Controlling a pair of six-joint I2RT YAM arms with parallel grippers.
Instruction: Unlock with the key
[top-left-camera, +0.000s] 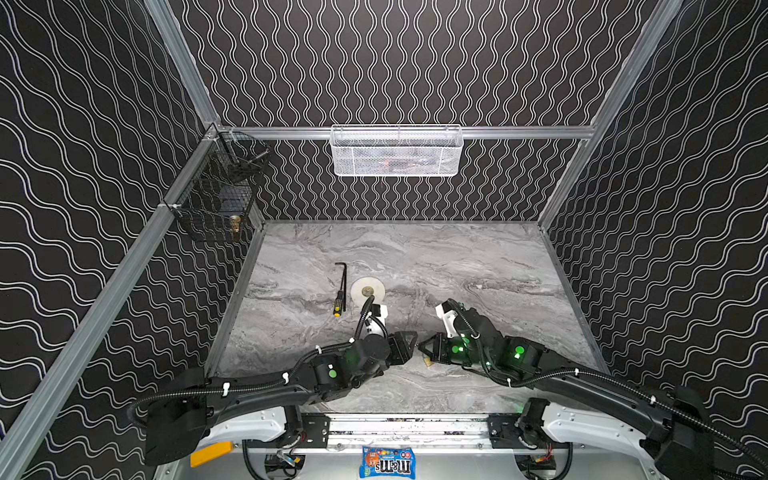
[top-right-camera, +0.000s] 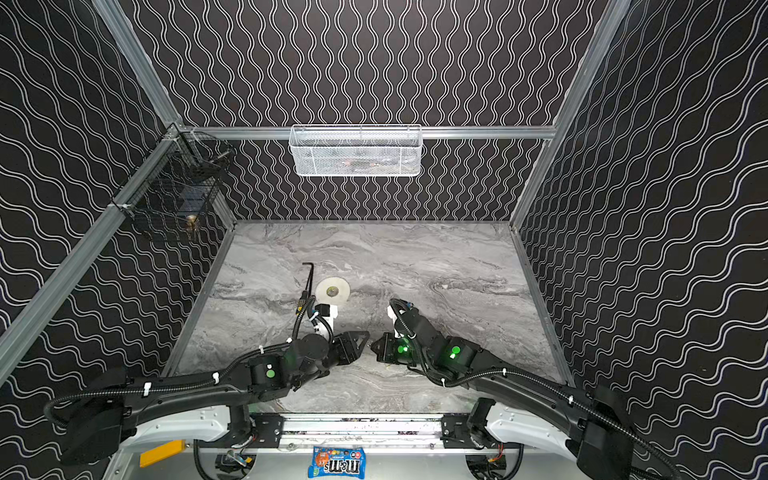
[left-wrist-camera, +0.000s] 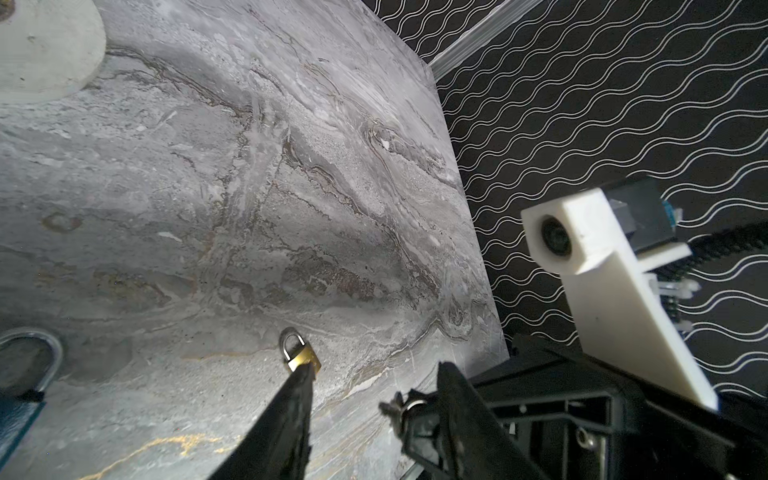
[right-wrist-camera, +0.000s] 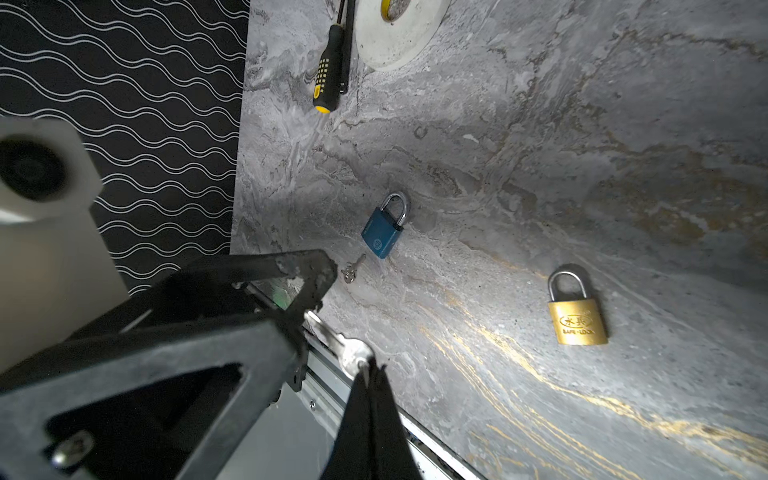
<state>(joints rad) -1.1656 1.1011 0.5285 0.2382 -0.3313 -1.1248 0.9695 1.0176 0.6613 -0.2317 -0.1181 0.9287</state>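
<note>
Walls: black with white wavy lines, on three sides of a grey marble-pattern worktop (top-left-camera: 478, 257).
Right claw (right-wrist-camera: 368, 374): pressed together on the round head of a silver key (right-wrist-camera: 351, 349), held above the worktop, close to the middle of the near edge.
Key direction: blade pointing away from the right claw, toward the left claw; tip hidden behind one finger of that claw in the right wrist view.
Left claw (left-wrist-camera: 374, 376): spread, fingers apart with the key between them, nearer to one finger; contact not possible to tell.
Brass padlock (right-wrist-camera: 577, 311): flat on the worktop, shackle closed, near the middle of the near edge.
Blue padlock (right-wrist-camera: 384, 232): flat on the worktop, shackle closed, apart from the brass one, on its left-edge side.
Small second key (right-wrist-camera: 353, 268): on the worktop, just beside the bottom of the blue padlock.
Screwdriver (top-left-camera: 338, 303): black and yellow handle, left of the worktop middle, just beside a black hex key (top-left-camera: 343, 278).
Tape roll (top-left-camera: 368, 291): white, lying flat, just right of the hex key.
White mesh basket (top-left-camera: 397, 151): hanging on the back wall rail.
Black wire basket (top-left-camera: 216, 195): hanging at the far left corner, on the side rail.
</note>
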